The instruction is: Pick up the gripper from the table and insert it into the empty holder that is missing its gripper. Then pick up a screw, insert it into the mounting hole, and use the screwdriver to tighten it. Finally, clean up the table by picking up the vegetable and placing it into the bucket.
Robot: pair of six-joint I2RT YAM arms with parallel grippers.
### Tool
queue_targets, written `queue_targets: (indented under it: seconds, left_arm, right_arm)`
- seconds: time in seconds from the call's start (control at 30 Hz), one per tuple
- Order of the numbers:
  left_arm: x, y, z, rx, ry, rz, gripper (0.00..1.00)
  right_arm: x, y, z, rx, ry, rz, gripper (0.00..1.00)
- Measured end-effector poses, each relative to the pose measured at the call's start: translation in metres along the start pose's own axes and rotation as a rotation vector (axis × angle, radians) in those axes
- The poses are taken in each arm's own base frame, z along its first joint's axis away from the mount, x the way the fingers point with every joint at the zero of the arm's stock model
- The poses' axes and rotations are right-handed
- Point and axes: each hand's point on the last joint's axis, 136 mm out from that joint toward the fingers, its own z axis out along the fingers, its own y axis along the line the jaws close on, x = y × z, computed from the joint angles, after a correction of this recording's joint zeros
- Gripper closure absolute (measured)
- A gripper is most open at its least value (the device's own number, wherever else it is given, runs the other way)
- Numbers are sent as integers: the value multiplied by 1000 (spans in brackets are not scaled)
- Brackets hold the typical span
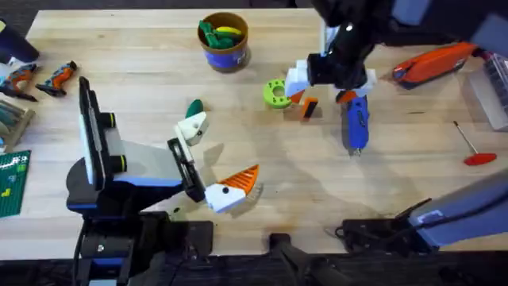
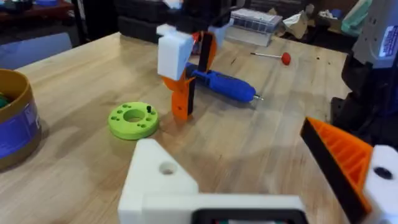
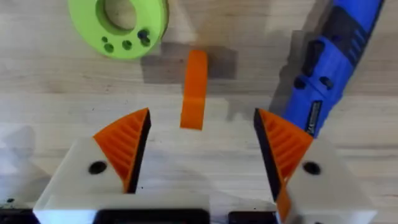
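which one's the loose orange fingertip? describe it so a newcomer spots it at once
On the wooden table, find the right gripper hovering open at right centre. Directly beneath, between the lime-green disc and the blue screwdriver, lies the orange fingertip. It is a small plain orange wedge lying loose, unlike the ribbed pads mounted on white fingers.

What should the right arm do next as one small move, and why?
Probably lower the right gripper straight down and close on the loose orange fingertip. The right wrist view shows this orange tip lying on the table between the open orange pads, beside the green disc and the screwdriver. The left gripper's holder has no tip.
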Motion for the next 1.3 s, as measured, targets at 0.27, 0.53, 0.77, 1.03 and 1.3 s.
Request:
queue_targets:
  seconds: [0.27,0.53,0.77,1.03,1.3]
  left_arm:
    - [0,0,0,0,0,0,15]
    - [0,0,0,0,0,0,15]
    - [0,0,0,0,0,0,15]
    - [0,0,0,0,0,0,15]
    - [0,0,0,0,0,0,16]
  right_arm:
    - [-11,7,17,-6,-3,4,83]
    - [-7,9,21,-13,24,63,195]
    - [-4,8,21,-10,35,98,228]
    - [-3,10,21,-10,37,98,383]
    - [-2,9,21,-6,43,97,670]
